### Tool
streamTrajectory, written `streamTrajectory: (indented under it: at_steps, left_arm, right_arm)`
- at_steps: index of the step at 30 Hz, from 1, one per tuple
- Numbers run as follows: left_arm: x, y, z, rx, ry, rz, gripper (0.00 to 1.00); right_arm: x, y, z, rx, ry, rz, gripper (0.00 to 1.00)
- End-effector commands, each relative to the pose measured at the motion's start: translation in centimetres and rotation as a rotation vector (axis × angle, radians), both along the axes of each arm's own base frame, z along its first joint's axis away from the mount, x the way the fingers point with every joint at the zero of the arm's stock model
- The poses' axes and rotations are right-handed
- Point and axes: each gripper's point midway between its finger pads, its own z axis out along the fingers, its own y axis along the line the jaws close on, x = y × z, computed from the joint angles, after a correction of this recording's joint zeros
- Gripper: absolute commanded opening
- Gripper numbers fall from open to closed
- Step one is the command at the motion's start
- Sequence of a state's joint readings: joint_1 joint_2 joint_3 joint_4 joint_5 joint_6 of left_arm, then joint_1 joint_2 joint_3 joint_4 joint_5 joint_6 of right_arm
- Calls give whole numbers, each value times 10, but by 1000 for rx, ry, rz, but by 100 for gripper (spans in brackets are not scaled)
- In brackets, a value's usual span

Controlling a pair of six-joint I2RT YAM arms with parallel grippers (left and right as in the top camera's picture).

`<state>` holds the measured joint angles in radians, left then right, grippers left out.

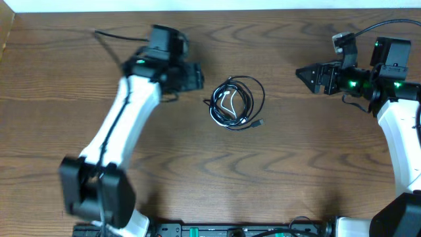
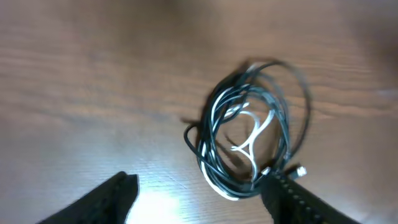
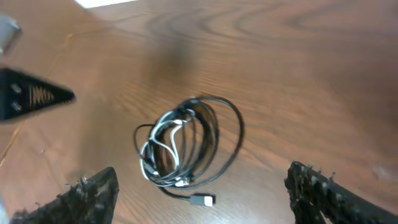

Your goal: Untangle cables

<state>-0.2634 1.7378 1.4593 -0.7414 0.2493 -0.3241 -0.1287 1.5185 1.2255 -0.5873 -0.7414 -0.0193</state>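
The cables [image 1: 235, 102] lie in one tangled coil at the middle of the wooden table: black loops wound with a shorter white cord, one plug end [image 1: 258, 123] sticking out at the lower right. The coil also shows in the left wrist view [image 2: 252, 146] and in the right wrist view [image 3: 183, 149]. My left gripper [image 1: 196, 76] is open and empty, just left of the coil, apart from it; its fingers frame the left wrist view [image 2: 199, 196]. My right gripper [image 1: 306, 74] is open and empty, right of the coil, well apart [image 3: 202, 196].
A thicker black robot wire [image 1: 115, 36] loops through the air from the left arm. The table's far edge [image 1: 210, 9] is close behind both arms. The arm bases [image 1: 230, 229] stand at the front edge.
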Motion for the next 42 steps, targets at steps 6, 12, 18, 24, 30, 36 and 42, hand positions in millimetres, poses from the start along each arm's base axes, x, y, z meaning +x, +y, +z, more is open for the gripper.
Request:
streamTrajectory:
  at_steps: [6,12,18,24,30,36,42]
  left_arm:
    - [1,-19,-66,53,172,305,67]
    - [-3,-25,-96,52,250,389,63]
    - [-5,-25,-112,58,292,432,55]
    - [-9,-26,-121,67,315,443,46]
    - [-13,-29,-125,70,316,433,25]
    - [1,-48,-106,27,223,226,7]
    - [21,-84,-2,-135,-78,-57,8]
  right_arm:
    - [7,-22,-12,-58,95,-176,76]
    - [7,-20,-15,-88,99,-182,75]
    - [6,-16,-19,-117,106,-181,75]
    - [5,-9,-19,-120,107,-165,76]
    - [5,-9,-20,-120,108,-164,76]
    - [5,-4,-19,-110,113,-163,77]
    - [4,8,-18,-111,107,-135,77]
